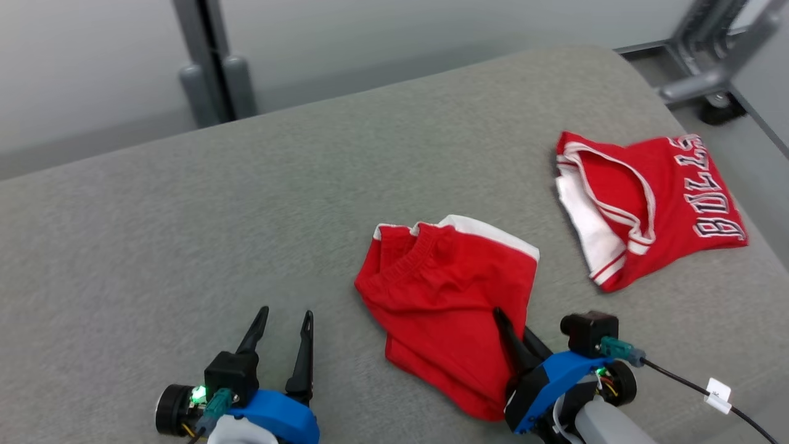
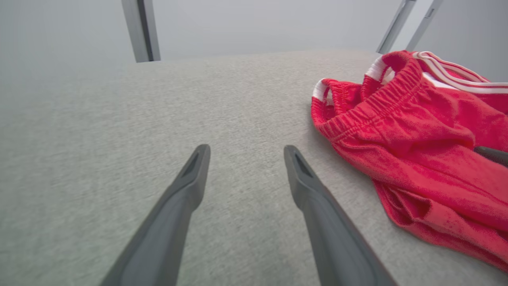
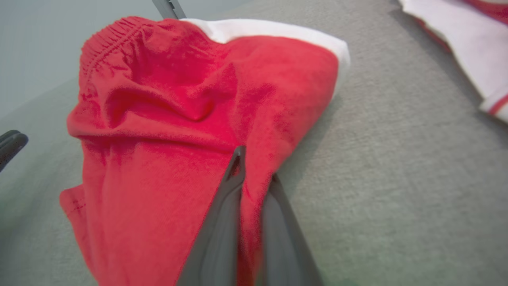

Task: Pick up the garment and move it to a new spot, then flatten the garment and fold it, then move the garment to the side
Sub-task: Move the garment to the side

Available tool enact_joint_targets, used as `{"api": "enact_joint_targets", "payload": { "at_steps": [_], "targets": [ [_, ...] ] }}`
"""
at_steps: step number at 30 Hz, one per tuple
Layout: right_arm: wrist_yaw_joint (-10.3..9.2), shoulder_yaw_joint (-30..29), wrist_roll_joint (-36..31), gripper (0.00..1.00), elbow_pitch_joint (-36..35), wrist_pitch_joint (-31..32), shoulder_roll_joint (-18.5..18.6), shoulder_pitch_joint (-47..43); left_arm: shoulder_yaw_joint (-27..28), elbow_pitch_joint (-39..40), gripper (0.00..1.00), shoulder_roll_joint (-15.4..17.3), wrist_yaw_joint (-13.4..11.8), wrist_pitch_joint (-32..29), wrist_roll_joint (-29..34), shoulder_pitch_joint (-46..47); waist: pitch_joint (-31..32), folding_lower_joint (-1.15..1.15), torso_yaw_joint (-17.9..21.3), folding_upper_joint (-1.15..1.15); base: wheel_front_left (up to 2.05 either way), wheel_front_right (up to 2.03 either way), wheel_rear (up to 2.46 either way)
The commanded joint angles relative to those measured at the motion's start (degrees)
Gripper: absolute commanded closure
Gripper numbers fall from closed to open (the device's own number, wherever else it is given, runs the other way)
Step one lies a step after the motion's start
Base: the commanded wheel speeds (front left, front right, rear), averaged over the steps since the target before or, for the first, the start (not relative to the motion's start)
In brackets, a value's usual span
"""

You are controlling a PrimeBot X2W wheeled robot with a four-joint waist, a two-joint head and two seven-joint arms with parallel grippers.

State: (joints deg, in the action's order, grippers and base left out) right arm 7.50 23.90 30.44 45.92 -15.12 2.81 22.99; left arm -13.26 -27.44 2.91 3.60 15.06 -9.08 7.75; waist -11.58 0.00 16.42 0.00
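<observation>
The garment (image 1: pixel 444 296) is a pair of red shorts with a white side stripe and an elastic waistband, lying crumpled in the middle of the grey surface; it is also at the right of the left wrist view (image 2: pixel 416 135) and across the right wrist view (image 3: pixel 178 131). My right gripper (image 1: pixel 511 336) (image 3: pixel 254 176) is shut on the garment's right edge, with red cloth pinched between its fingers. My left gripper (image 1: pixel 285 324) (image 2: pixel 246 159) stands open over bare grey surface to the left of the garment, holding nothing.
A folded red jersey (image 1: pixel 647 203) with white trim and "BULLS" lettering lies at the right of the grey padded surface (image 1: pixel 185 246). Grey metal posts (image 1: pixel 212 61) stand beyond the far edge, and a wheeled frame (image 1: pixel 715 74) is at the far right.
</observation>
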Motion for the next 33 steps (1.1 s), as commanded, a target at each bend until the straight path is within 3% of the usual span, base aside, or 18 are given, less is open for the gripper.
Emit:
{"api": "enact_joint_targets", "payload": {
  "at_steps": [1,9,16,19,20,21,28,33],
  "targets": [
    [-0.02,0.5,0.5,1.0,-0.4,0.0,0.2,-1.3,0.0,0.1,0.0,0.0,0.2,0.1,0.2,0.8,3.5,0.0,5.6,0.0,0.0,0.0,0.0],
    [-0.01,4.1,1.3,1.0,-2.8,0.0,0.2,-1.9,0.1,-0.4,0.0,0.0,0.7,0.1,1.0,1.7,2.0,0.0,11.8,0.0,0.0,0.0,0.0],
    [-0.01,5.7,-3.9,1.0,-1.3,0.0,1.8,5.2,-0.9,-1.0,0.0,0.1,1.3,0.1,1.3,2.4,0.7,0.0,9.7,0.0,0.0,0.0,0.0],
    [-0.02,7.2,-6.0,1.0,1.3,0.7,4.9,10.7,-1.2,-1.4,0.0,0.0,1.4,0.1,1.6,2.5,0.0,0.0,7.3,0.0,0.0,0.0,0.0],
    [-0.02,8.4,-8.1,1.0,6.0,3.2,9.7,18.3,-1.0,-1.7,0.0,0.0,1.7,0.1,1.4,2.7,-0.9,0.0,3.6,0.0,0.0,0.0,0.0],
    [-0.02,8.8,-9.0,1.0,7.3,4.0,11.3,19.8,-1.1,-1.7,0.0,0.0,1.7,0.1,1.3,2.8,-1.1,0.0,2.5,0.0,0.0,0.0,0.0],
    [-0.03,10.9,-12.4,1.0,16.0,8.9,20.3,26.9,-1.4,-1.5,0.0,0.0,1.7,0.1,0.9,2.9,-2.2,0.0,-3.2,0.0,0.0,0.0,0.0],
    [-0.03,9.2,-13.1,1.0,22.1,10.7,26.3,29.1,-1.3,-1.2,0.0,0.0,1.4,0.1,0.5,2.4,-2.7,0.0,-5.8,0.0,0.0,0.0,0.0]
  ]
}}
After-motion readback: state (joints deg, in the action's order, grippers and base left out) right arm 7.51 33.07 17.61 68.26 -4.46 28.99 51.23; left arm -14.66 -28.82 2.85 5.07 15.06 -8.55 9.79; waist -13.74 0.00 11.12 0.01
